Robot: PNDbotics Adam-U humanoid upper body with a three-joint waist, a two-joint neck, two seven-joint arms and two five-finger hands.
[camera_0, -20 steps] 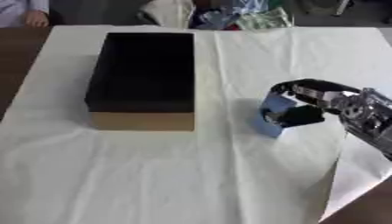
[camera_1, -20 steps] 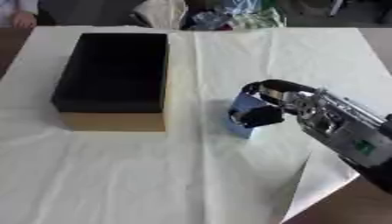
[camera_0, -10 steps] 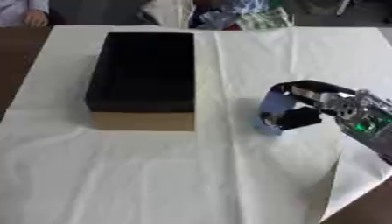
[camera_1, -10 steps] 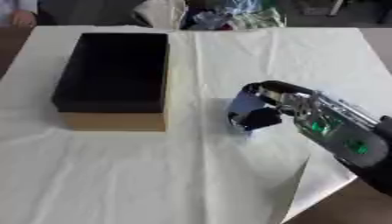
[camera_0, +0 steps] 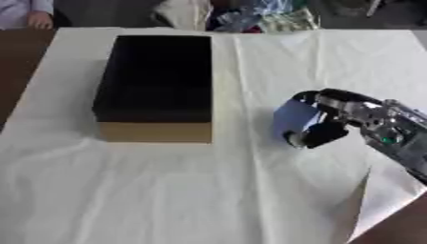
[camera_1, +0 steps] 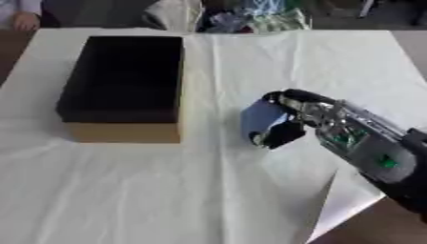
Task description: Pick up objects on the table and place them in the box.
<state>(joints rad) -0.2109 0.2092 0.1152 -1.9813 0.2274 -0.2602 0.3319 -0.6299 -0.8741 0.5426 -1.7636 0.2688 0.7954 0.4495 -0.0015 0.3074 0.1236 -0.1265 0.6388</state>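
Observation:
A small blue-lilac block [camera_0: 293, 119] rests on the white cloth, right of centre. My right hand [camera_0: 333, 119] comes in from the lower right with its fingers and thumb curled round the block. To the left stands the open box [camera_0: 154, 76], long, with a dark inside and a tan cardboard front wall [camera_0: 157, 132]. The block and hand are a short way to the right of the box, level with its near end. What lies inside the box is too dark to make out. My left hand does not show in either view.
A white cloth [camera_0: 208, 190] covers the table, its lower right corner folded up [camera_0: 375, 200] over brown wood. At the far edge lies a heap of bags and cloth [camera_0: 250, 14]. A person's hand [camera_0: 37, 19] rests at the far left corner.
My right hand with the blue block has hardly moved and the block still rests on the cloth. The box has not moved.

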